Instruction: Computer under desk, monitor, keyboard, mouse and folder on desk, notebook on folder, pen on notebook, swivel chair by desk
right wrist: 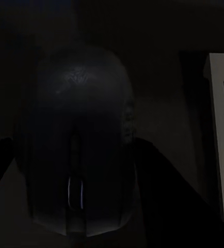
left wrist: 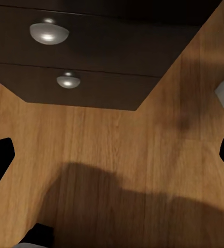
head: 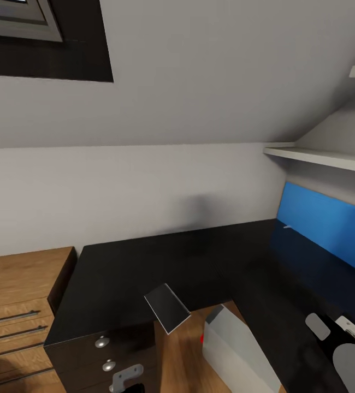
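Close-up, right wrist: mouse [right wrist: 76, 139] between fingers, grip unclear, keyboard [right wrist: 223, 139] beside | left wrist: gripper [left wrist: 112, 152] open over floor [left wrist: 117, 150] | head: desk [head: 161, 267], computer [head: 237, 344]

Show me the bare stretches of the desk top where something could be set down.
The desk is bare along the pale wall, from the light-wood drawer chest across to the blue wall panel. Its front edge above the drawer unit carries the notebook. The right wing is crowded near the right arm, over the mouse.
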Tool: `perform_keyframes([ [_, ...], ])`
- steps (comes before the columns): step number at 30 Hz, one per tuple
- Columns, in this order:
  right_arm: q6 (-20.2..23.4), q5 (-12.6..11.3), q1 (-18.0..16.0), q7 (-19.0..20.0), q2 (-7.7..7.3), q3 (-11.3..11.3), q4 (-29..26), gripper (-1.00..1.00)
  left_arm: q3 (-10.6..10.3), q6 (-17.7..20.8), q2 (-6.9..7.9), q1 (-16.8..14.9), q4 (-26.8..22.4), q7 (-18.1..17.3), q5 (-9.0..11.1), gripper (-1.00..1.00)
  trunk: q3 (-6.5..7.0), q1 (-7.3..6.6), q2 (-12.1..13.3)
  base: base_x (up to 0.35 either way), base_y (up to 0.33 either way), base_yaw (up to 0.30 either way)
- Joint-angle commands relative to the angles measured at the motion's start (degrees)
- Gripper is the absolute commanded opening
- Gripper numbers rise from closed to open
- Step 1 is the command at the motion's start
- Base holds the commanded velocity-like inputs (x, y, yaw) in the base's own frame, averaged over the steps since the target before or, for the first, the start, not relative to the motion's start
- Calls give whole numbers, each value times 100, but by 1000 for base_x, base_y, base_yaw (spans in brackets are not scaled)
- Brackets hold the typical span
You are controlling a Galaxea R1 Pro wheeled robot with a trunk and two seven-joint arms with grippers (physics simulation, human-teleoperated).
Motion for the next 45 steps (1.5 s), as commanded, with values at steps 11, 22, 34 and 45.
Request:
perform_keyframes([
  [11,-18,-59,-1,-26,3,17,-10,-100,-31,-9,7,-9,-10,36,30,100,-8,1,-5,0,0,0],
  [22,-19,-59,-2,-26,6,18,-10,-100,-32,-11,5,-9,-2,36,30,100,-8,1,-5,0,0,0],
  [34,-19,-51,-1,-26,6,18,-10,100,-32,-7,5,-9,-2,36,30,100,-8,1,-5,0,0,0],
  [45,-30,-32,-1,-21,8,28,-19,100,-32,-7,-1,-9,10,29,33,100,-8,1,-5,0,0,0],
])
